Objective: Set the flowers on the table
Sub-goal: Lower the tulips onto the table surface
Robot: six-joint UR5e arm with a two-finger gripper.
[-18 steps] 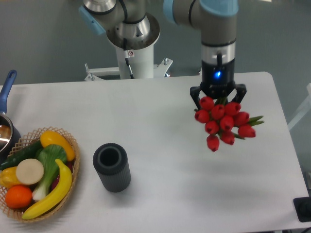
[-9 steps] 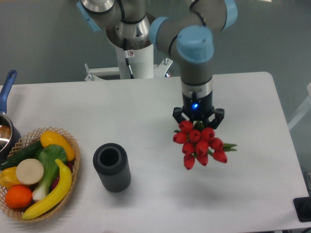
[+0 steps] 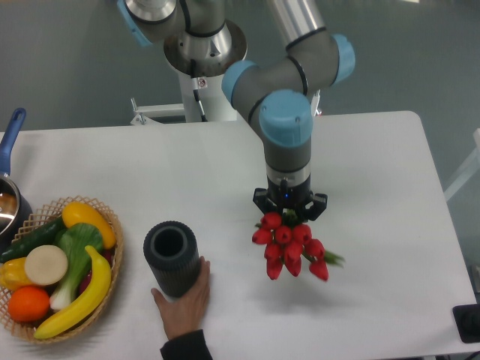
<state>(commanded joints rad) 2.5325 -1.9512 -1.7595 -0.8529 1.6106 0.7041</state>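
The flowers point(image 3: 289, 247) are a bunch of red tulips hanging head-down from my gripper point(image 3: 289, 211), which points straight down and is shut on their stems. The stems are mostly hidden between the fingers; a bit of green leaf shows at the lower right. The bunch hangs over the middle of the white table point(image 3: 375, 165), right of a dark ribbed cylinder vase point(image 3: 172, 259). I cannot tell whether the flower heads touch the tabletop.
A human hand point(image 3: 184, 304) reaches in from the bottom edge and holds the base of the vase. A wicker basket point(image 3: 114, 255) of fruit and vegetables sits at the left. A pot with a blue handle point(image 3: 10, 139) is at the far left edge. A black object point(image 3: 469, 322) sits at the bottom right corner.
My gripper has carried the flowers from the right side of the table leftward and toward the front, and lower. A hand has come in and taken hold of the vase.
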